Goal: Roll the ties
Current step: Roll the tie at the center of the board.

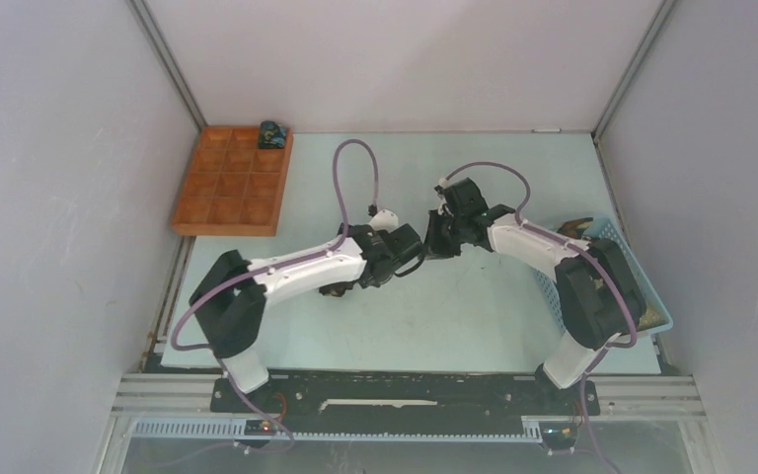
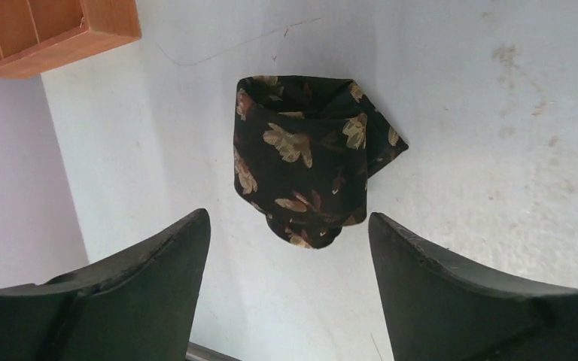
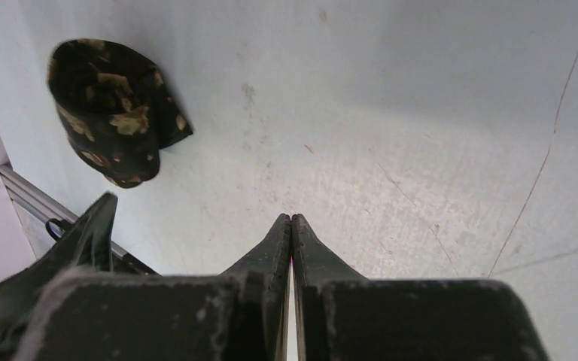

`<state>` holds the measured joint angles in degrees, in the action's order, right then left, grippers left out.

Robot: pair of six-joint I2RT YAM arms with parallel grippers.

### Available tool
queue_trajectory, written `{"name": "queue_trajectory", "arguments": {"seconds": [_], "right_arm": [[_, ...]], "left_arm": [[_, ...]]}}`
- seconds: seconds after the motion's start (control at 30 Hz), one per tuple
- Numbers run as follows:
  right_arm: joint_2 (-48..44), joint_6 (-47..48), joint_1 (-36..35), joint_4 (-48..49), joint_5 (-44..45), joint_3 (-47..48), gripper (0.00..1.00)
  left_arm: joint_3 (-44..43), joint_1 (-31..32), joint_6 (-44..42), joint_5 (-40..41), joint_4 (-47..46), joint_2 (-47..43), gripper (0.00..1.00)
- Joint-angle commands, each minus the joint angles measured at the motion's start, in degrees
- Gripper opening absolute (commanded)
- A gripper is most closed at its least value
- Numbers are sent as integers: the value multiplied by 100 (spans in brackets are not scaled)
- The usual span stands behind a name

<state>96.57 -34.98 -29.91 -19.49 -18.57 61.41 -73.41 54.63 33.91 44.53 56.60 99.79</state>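
The left gripper point(image 2: 287, 219) is seen spread wide above the table point(image 2: 459, 113), a finger to either side of the near end of the tie point(image 2: 301, 150) and neither touching it; nothing is held. The right gripper point(image 3: 291, 218) is seen pressed shut and empty, hanging over bare table beside it. The tie, black with tan leaves, lies as a loose flattened roll near the table's middle, one layer splayed out to the side. It is judged light, soft and somewhat slick, so the roll may be expected to slacken or unwind if lifted by an outer layer alone. A hold is best taken across the whole bundle, with all layers squeezed together and only gentle pressure needed. Further right, the basket point(image 1: 550, 288) is seen. At the far left, another tie point(image 1: 273, 133) sits rolled in a far corner compartment of the tray point(image 1: 232, 183).
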Motion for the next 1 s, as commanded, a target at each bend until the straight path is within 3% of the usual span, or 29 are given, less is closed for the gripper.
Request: {"name": "queue_trajectory", "arguments": {"seconds": [0.0, 0.2, 0.4, 0.67, 0.97], "right_arm": [[153, 152, -93, -92, 82, 760, 4], [944, 211, -246, -288, -32, 1723, 5], [1963, 288, -471, -606, -342, 3056, 4], [3212, 270, -856, -1129, -595, 4537, 5], [4518, 275, -1215, -1689, -749, 6106, 5]], "left_arm": [[292, 13, 81, -287, -171, -909, 80], [1190, 5, 686, -334, -402, -1935, 49], [2276, -62, 1065, -630, -888, -2863, 31], [3719, -665, 1242, -1668, -2179, -4010, 25], [4761, -1626, 1391, -2760, -3534, -4281, 2]]}}
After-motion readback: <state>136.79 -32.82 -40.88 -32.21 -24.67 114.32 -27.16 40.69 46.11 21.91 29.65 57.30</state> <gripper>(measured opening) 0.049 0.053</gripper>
